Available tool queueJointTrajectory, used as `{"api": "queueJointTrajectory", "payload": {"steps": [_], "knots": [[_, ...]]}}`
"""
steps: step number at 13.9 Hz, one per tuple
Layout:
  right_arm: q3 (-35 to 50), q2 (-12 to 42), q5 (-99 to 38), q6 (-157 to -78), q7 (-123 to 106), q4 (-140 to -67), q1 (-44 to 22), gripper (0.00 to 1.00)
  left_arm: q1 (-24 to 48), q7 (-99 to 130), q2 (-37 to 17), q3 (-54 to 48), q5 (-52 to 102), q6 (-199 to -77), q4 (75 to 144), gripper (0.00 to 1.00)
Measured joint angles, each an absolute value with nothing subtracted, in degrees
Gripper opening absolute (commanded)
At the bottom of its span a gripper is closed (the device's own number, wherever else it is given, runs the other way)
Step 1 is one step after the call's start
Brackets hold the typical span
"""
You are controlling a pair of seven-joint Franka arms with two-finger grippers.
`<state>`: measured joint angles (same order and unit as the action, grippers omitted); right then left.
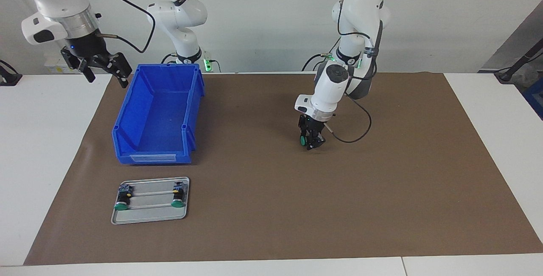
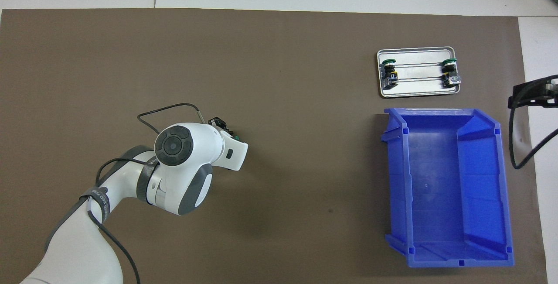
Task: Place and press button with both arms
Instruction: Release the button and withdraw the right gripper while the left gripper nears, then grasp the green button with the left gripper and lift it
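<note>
The left gripper (image 1: 310,142) is down at the brown mat (image 1: 382,191), near the table's middle. Its fingers enclose a button (image 1: 303,140) whose green cap faces the right arm's end; whether they already clamp it or merely bracket it cannot be told. The left arm (image 1: 354,26) descends steeply from its base, wrist pitched down and slightly toward the right arm's end. In the overhead view the wrist housing covers most of the gripper; only a green edge of the cap (image 2: 236,138) shows at its 1 o'clock.

The right gripper (image 1: 104,69) hangs in the air, its fingers spread wide apart and holding nothing. It is at roughly 10 o'clock from the blue bin (image 1: 159,117), over the mat's edge. The right arm (image 1: 55,4) is moving, wrist pointing down.

A metal tray (image 1: 150,216) lies at 6 o'clock from the bin in the facing view, farther from the robots. Two more buttons (image 1: 123,199) (image 1: 178,196) lie in it, one at each end, green caps pointing away from the robots.
</note>
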<state>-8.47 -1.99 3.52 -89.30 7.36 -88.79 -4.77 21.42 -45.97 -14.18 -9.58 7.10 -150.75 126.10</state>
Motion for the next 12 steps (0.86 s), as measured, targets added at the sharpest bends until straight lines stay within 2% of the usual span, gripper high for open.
{"api": "queueJointTrajectory", "payload": {"steps": [2, 4, 6, 7, 11, 12], "knots": [[-8.5, -2.1, 3.5, -88.9, 7.2, -88.9, -4.8, 0.99, 21.4, -46.5, -14.2, -9.6, 7.1, -150.8, 126.1, 0.64], [-8.5, -2.1, 3.5, -88.5, 6.9, -89.2, -4.8, 0.99, 21.5, -46.6, -14.2, -9.6, 7.1, -150.8, 126.2, 0.84], [-8.2, -1.8, 3.6, -87.8, 5.3, -89.4, -5.1, 1.0, 21.5, -46.7, -14.2, -9.5, 7.1, -150.8, 126.6, 0.97], [-8.0, -1.5, 3.6, -87.8, 5.0, -89.5, -5.4, 1.0, 21.5, -46.7, -14.2, -9.4, 7.1, -150.8, 127.0, 0.99], [-7.9, -1.2, 3.5, -87.8, 5.0, -89.7, -6.2, 0.99, 21.5, -46.7, -14.2, -9.5, 7.1, -150.9, 127.6, 0.97], [-7.9, -1.2, 3.5, -87.7, 5.0, -89.9, -6.3, 0.99, 21.5, -46.7, -14.2, -9.5, 7.1, -150.9, 127.6, 0.87]]}}
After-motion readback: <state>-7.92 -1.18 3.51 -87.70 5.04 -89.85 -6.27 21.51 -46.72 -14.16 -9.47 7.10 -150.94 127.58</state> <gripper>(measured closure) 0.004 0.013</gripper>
